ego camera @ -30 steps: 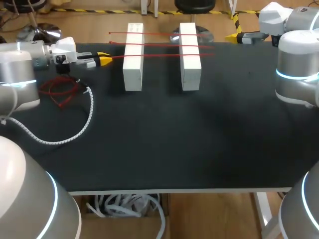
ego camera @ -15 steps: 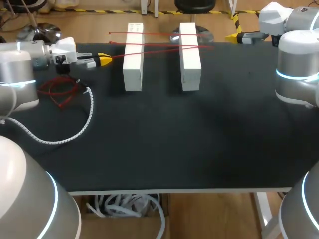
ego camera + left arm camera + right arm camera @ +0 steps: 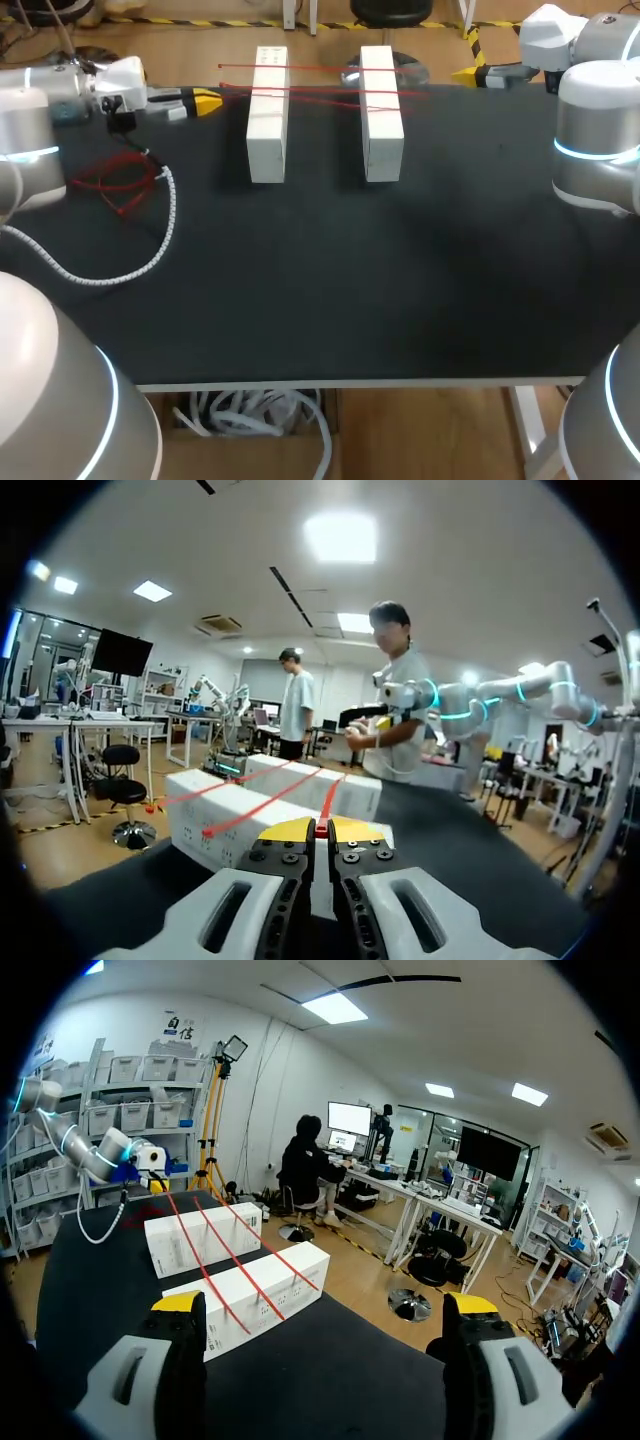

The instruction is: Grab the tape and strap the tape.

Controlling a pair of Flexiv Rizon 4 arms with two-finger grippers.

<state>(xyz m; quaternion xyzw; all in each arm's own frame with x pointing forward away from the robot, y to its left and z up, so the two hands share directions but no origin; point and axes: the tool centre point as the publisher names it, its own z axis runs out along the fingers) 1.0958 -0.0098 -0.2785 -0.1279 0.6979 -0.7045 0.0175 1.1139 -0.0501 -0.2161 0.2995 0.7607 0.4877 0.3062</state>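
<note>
Two white boxes [image 3: 267, 130] [image 3: 382, 130] stand side by side at the back of the black table [image 3: 330, 280]. Three thin red straps lie across both of them. My left gripper [image 3: 206, 101] is just left of the left box, shut on the end of one red strap [image 3: 330, 99]. In the left wrist view the yellow tips [image 3: 322, 830] pinch that strap [image 3: 329, 802], which runs ahead over the boxes [image 3: 225, 815]. My right gripper [image 3: 476, 75] hovers at the far right, beyond the boxes, open and empty. Its fingers [image 3: 179, 1306] stand wide apart facing the boxes [image 3: 262, 1290].
A loose bundle of spare red straps [image 3: 112, 184] lies on the table's left part. A white coiled cable [image 3: 140, 262] from my left arm curves over the table beside it.
My left gripper has risen a little, carrying the strap's end with it. The right arm has not moved.
</note>
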